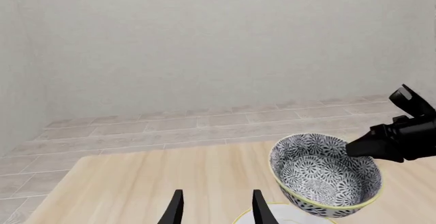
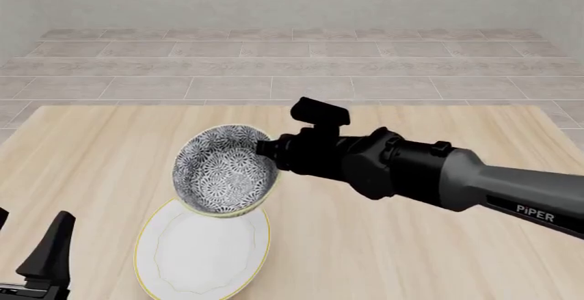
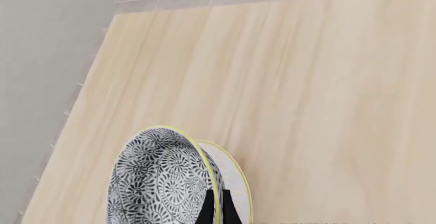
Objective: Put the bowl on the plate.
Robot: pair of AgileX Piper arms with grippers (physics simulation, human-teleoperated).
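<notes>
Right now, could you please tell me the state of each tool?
Left tool: open, holding nothing.
Right tool: shut on the rim of the bowl, held tilted above the plate.

Wooden table (image 2: pixel 438 245) — plate (image 2: pixel 202 255) on it

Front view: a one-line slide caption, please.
Right gripper holds the tilted bowl by its rim above the plate.

Front view: tilted grey-and-white floral bowl (image 2: pixel 223 177) hides the white gold-rimmed plate (image 2: pixel 202 253) at 12 o'clock. Left gripper (image 2: pixel 27 262) is cut off at 7 o'clock; jaw state indeterminable there.
</notes>
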